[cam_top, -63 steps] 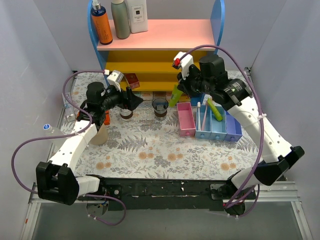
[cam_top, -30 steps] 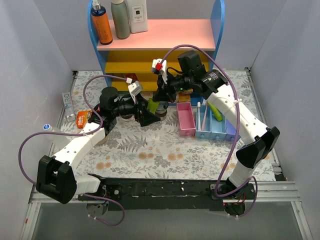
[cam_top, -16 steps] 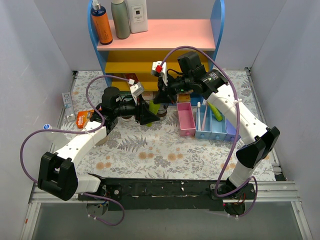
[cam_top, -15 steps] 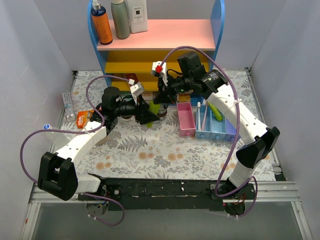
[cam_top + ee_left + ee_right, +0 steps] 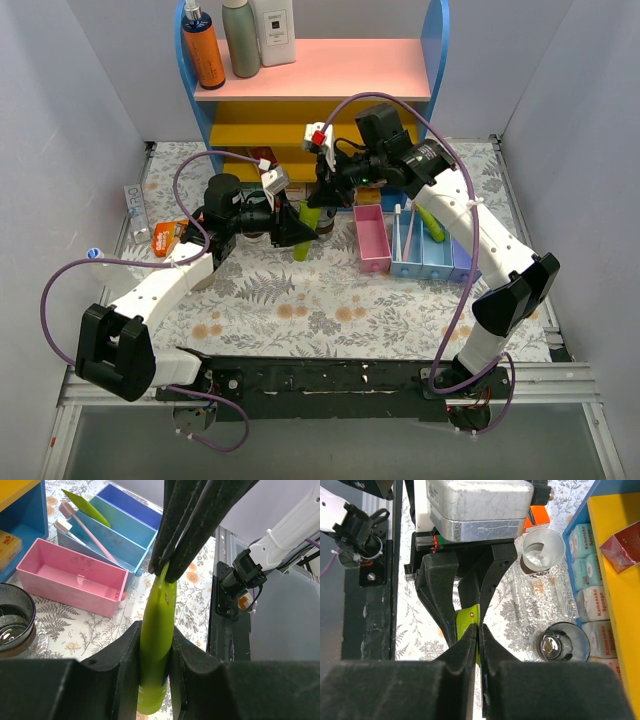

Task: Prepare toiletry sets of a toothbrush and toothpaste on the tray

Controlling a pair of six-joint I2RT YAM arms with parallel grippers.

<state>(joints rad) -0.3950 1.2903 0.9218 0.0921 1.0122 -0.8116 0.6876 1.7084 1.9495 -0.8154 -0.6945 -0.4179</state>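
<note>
A lime-green toothpaste [image 5: 302, 248] tube hangs upright between both arms above the floral mat. My left gripper [image 5: 155, 630] is shut on its round body [image 5: 157, 650]. My right gripper [image 5: 479, 626] pinches the tube's flat crimped end [image 5: 467, 621] from above, jaws only a slit apart. In the top view the left gripper [image 5: 293, 232] and the right gripper [image 5: 322, 200] meet in front of the shelf. The clear tray [image 5: 542, 587] lies beside them with a dark cup [image 5: 563, 646] near it. Toothbrushes [image 5: 404, 230] stand in a blue bin, beside another green tube [image 5: 433, 223].
An empty pink bin [image 5: 372, 240] and blue bins [image 5: 438, 255] sit right of the grippers. The shelf [image 5: 315, 70] behind carries bottles, one orange [image 5: 203, 45], and sponge packs [image 5: 585, 575] fill its bottom level. A clear cup [image 5: 540, 550] and an orange packet [image 5: 165, 238] stand left.
My left gripper has closed round the toothpaste that my right gripper holds out. The tube now hangs a little lower. Both arms have moved.
</note>
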